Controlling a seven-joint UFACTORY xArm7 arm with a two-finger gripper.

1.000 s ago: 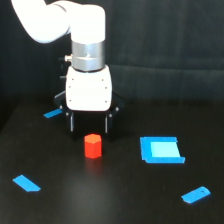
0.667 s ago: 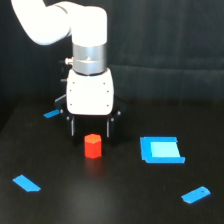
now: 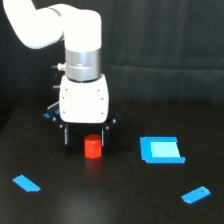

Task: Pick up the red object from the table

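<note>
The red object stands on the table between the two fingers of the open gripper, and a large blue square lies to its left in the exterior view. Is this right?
Not quite: the exterior view shows the large blue square to the right of the red object, not the left. The rest holds: it stands on the table between the open gripper's fingers.

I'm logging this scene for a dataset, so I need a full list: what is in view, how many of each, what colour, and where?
red object: 1, red-orange, on the table between the gripper's fingers
square flat piece: 1, blue, toward the exterior view's right of the red object
small flat pieces: 3, blue, near left, near right, one mostly hidden behind the arm
table: 1, black, beneath everything
backdrop: 1, black, behind
arm: 1, white, above the red object
gripper: 1, black fingers, open, straddling the red object
</note>
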